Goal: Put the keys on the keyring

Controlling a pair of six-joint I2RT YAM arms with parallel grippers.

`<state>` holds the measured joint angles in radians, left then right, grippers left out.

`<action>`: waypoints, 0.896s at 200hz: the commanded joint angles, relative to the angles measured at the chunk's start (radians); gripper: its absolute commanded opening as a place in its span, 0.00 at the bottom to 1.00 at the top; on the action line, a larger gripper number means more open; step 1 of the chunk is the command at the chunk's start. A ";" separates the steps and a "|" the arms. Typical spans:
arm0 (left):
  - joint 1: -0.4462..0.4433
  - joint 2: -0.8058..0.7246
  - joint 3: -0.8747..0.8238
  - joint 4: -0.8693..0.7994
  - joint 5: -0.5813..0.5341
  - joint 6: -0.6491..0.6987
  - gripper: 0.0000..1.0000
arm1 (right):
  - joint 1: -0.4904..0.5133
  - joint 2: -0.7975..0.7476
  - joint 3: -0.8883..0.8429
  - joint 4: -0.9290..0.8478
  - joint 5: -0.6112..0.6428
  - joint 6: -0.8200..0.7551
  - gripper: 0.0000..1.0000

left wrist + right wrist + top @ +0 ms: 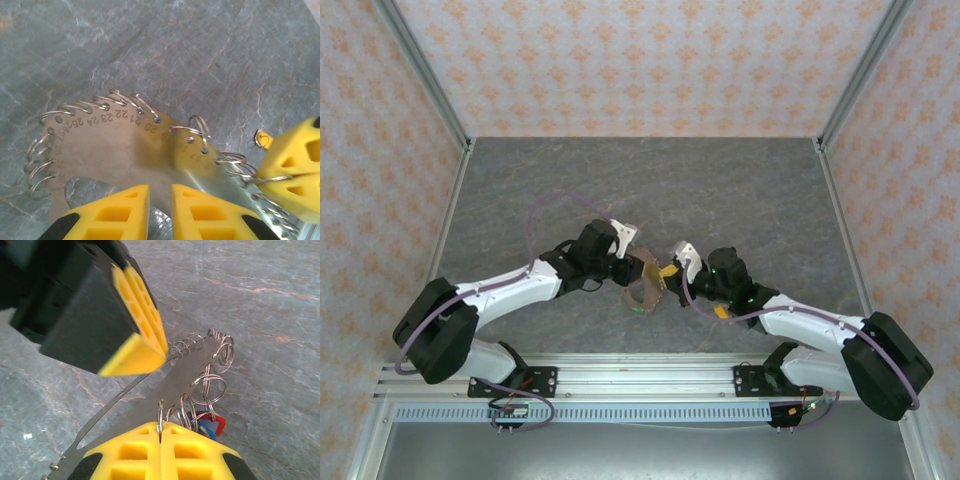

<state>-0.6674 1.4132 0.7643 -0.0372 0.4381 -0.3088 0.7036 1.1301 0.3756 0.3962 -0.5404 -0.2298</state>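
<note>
Now | keyring (645, 285) over mid-worktop (720, 190), between hands | right hand (160, 427) at its 3 o'clock, clamped on one rim ring | left hand (160, 192) at 9 o'clock, fingers slightly parted, grip unclear | risk: loose left hold lets keyring pivot, slip; red/blue keys (209, 424) swing

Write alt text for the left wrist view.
A flat metal keyring plate, its curved edge lined with numbered holes and small wire rings, sits mid-frame against a grey marbled table. The left gripper shows yellow fingertips, slightly parted, at the bottom. At the right edge, the right gripper pinches a ring on the plate's rim.
</note>
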 commanded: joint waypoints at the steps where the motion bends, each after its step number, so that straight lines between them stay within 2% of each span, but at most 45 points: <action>1: 0.000 0.041 -0.012 0.003 0.018 -0.058 0.18 | -0.006 -0.004 -0.003 0.090 -0.112 0.007 0.00; 30: -0.001 0.086 -0.019 0.034 0.040 -0.072 0.17 | -0.006 0.012 0.001 0.082 -0.196 0.010 0.00; 54: -0.002 0.124 -0.012 0.038 0.060 -0.059 0.15 | -0.006 0.060 0.038 -0.059 -0.188 -0.057 0.00; 68: -0.001 0.141 -0.018 0.053 0.072 -0.061 0.14 | -0.005 0.111 0.035 -0.077 -0.183 -0.074 0.00; 107: -0.003 0.150 -0.063 0.127 0.091 -0.102 0.12 | -0.006 0.181 -0.033 0.227 -0.250 0.049 0.00; 150: -0.003 0.095 -0.074 0.139 0.100 -0.118 0.11 | -0.006 0.137 -0.036 0.353 -0.224 0.113 0.00; 179: -0.001 0.019 -0.079 0.125 0.063 -0.134 0.11 | -0.006 0.088 -0.042 0.392 -0.189 0.136 0.00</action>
<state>-0.6655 1.5070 0.6987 0.0807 0.5129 -0.4225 0.6975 1.2804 0.3302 0.6106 -0.7395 -0.1333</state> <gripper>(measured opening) 0.113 0.040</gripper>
